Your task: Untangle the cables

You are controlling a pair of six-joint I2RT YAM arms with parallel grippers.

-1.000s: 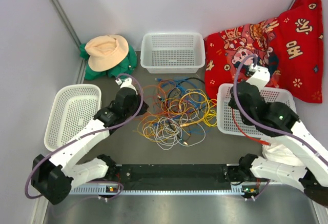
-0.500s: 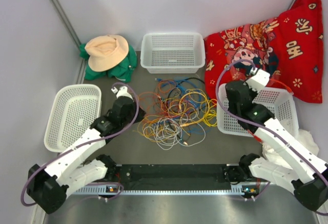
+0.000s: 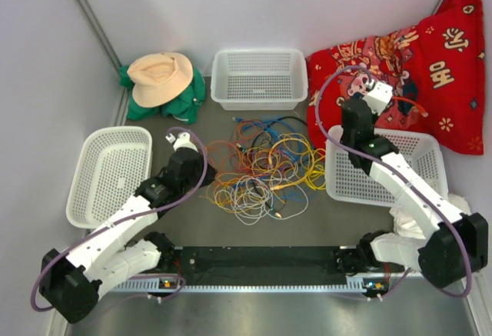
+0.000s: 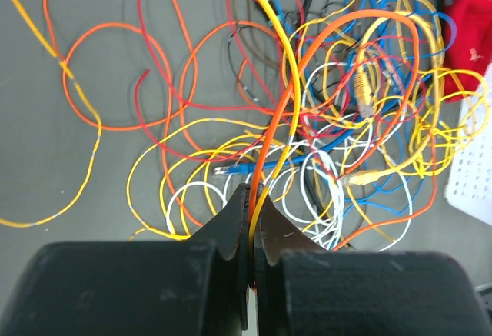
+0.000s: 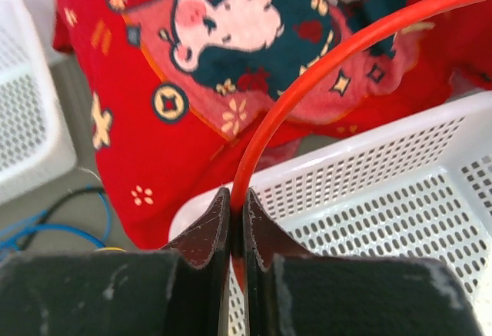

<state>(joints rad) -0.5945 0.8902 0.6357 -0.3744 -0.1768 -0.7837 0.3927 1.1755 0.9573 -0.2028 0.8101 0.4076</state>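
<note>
We start with the dark grey worktop [image 3: 323,217], walled on 3 sides, so the only real room for moving lies toward its near edge, in front of the pile. At the right rear corner the big red printed cloth [image 3: 438,67] slumps against the wall and closes off that corner.

3 white perforated plastic baskets ring the middle: the left basket [image 3: 84,174], the rear basket [image 3: 259,53] and the right basket [image 3: 346,186]. We judge they stand there to take each cord once it is freed, and their rims are edges a trailing loop could snag on.

The cables [image 3: 265,167], a heap of thin yellow, orange, blue, red, white and black cords, lie knotted together in the centre of the worktop, between the 3 baskets, with yellow loops touching the right one. The tan floppy hat [image 3: 160,74] on its green cloth [image 3: 184,101] sits at the left rear, well apart from them.

The left claw [image 4: 250,194] hangs at the pile's left side, jaws pinched tight on an orange cable [image 4: 361,15], with a yellow cord running into the same gap. We take this as an anchoring hold.

The right claw [image 5: 234,197] sits above the right basket's rear rim, jaws closed on a red cable [image 5: 307,82] that arcs up and away. It looks placed to draw that cord clear and into the basket.
</note>
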